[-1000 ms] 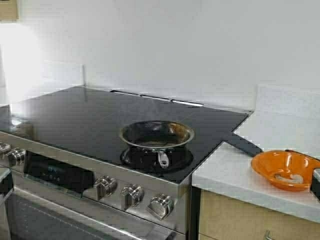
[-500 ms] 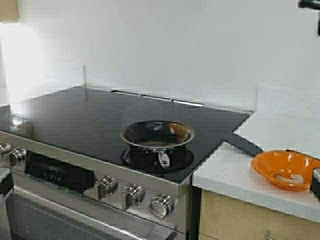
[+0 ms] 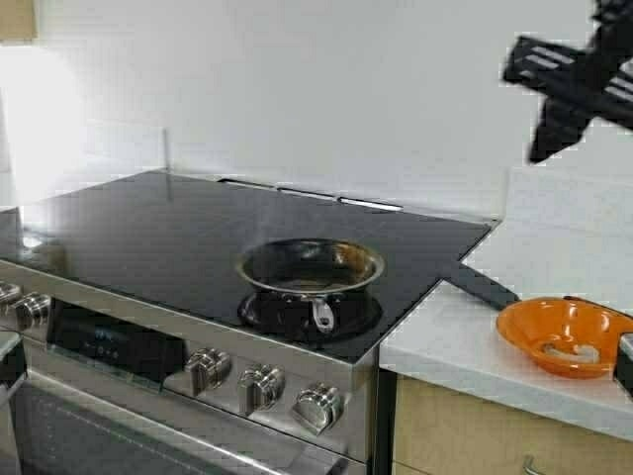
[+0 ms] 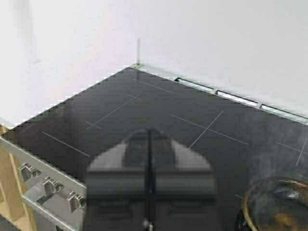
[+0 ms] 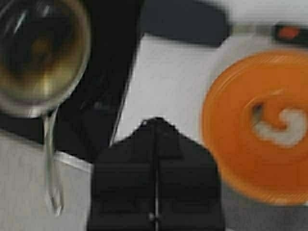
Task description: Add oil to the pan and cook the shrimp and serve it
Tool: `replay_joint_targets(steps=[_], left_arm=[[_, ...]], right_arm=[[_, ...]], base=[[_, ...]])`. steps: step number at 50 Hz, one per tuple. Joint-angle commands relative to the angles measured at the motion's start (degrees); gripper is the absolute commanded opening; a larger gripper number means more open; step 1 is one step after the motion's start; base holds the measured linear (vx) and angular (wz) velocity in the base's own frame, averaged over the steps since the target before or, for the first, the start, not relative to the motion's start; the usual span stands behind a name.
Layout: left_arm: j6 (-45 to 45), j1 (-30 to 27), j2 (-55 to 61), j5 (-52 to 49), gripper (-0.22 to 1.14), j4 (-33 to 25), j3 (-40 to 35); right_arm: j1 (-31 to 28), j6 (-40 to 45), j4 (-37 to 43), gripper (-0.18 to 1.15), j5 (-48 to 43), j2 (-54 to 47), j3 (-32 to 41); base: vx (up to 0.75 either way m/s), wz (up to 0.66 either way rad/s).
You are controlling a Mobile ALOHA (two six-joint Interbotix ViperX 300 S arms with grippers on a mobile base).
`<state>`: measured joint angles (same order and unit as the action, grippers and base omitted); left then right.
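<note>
The pan [image 3: 311,265] sits on the front right burner of the black cooktop [image 3: 178,228], its handle [image 3: 322,315] pointing toward me. A yellowish film of oil [image 5: 41,72] lies in the pan [image 5: 38,57], and faint smoke rises over it. The shrimp [image 3: 572,350], pale and curled, lies in the orange bowl [image 3: 534,332] on the counter to the right. My right gripper [image 3: 541,148] hangs high above the counter, shut and empty; in its wrist view the gripper [image 5: 155,122] is between pan and shrimp [image 5: 284,127]. My left gripper [image 4: 149,132] is shut and empty up in front of the cooktop.
A flat black tool [image 3: 485,283] lies on the white counter [image 3: 445,341] between stove and bowl. Stove knobs [image 3: 259,386] line the front panel. A white wall backs the stove.
My right arm has come into the high view from the upper right edge, moving down and left over the counter. Pan, bowl and shrimp have not moved.
</note>
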<state>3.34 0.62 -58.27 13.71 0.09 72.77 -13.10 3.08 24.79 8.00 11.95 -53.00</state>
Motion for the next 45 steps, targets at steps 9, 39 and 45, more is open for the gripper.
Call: replay_joint_targets(steps=[9,39,45], left_arm=[[0.53,0.00,0.18,0.26,0.03,0.00,-1.49],[0.79,-0.09,0.18,0.18,0.03,0.00,-1.23],[0.88,-0.09,0.09,0.26,0.03,0.00,-1.23]], right_arm=[[-14.15,-4.04,-12.92,0.25,6.94,-0.44,4.57],[-39.20,36.30,-70.66,1.02,37.62,-17.40,10.81],[-47.81,52.91,-87.98,1.02,47.81,-22.32,11.25]], base=[[0.00,-0.01],[0.00,0.00],[0.00,0.00]])
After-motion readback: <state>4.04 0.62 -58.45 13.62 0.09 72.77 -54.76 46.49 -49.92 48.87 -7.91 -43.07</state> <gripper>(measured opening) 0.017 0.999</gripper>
